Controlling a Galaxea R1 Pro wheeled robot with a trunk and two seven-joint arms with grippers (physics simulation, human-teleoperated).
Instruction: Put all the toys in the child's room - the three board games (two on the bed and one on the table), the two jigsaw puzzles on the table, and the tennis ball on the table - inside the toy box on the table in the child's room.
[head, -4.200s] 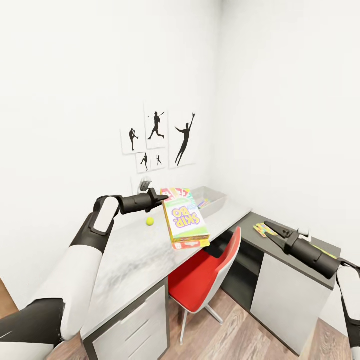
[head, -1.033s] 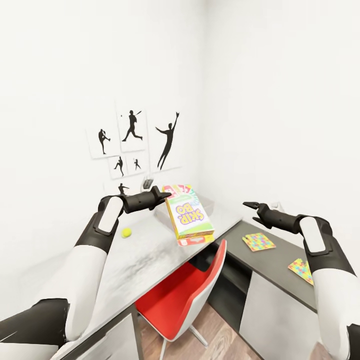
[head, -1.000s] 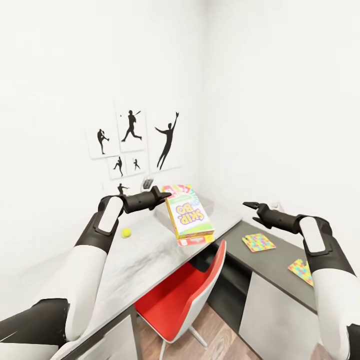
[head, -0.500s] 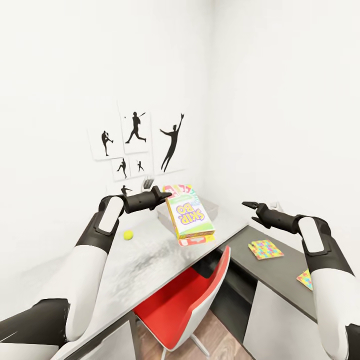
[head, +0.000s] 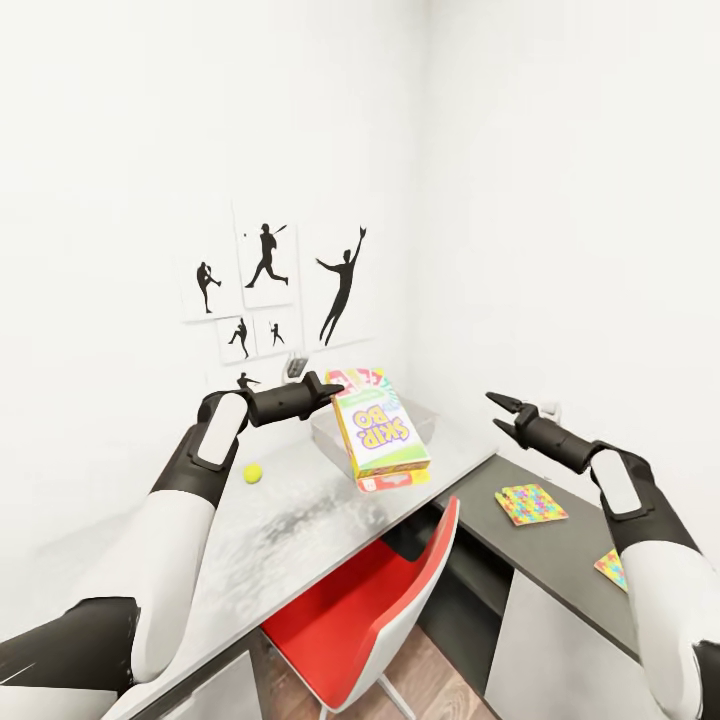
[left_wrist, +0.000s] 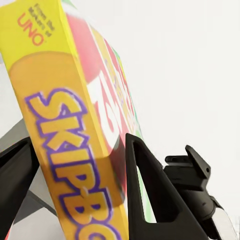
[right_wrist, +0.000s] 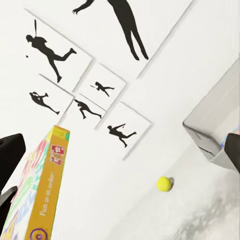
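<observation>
My left gripper (head: 326, 391) is shut on the edge of a yellow-green Skip-Bo board game (head: 380, 430), held tilted in the air over the table (head: 290, 520). Its red hanging tab sticks out at the lower edge. In the left wrist view the Skip-Bo box (left_wrist: 75, 150) sits between the fingers (left_wrist: 147, 195). The grey toy box (head: 428, 414) stands just behind the held box. The tennis ball (head: 252, 473) lies on the light tabletop. Two jigsaw puzzles (head: 530, 503) (head: 612, 568) lie on the dark lower section. My right gripper (head: 497, 411) hovers open above that section, empty.
A red chair (head: 350, 620) is tucked under the table's inner corner. Black silhouette sports pictures (head: 270, 285) hang on the white wall behind. The right wrist view takes in the ball (right_wrist: 164, 183), the toy box's corner (right_wrist: 212, 130) and the held game (right_wrist: 35, 195).
The camera has barely moved. My right gripper has risen slightly and tilted upward. The left gripper still holds the game box in the same pose.
</observation>
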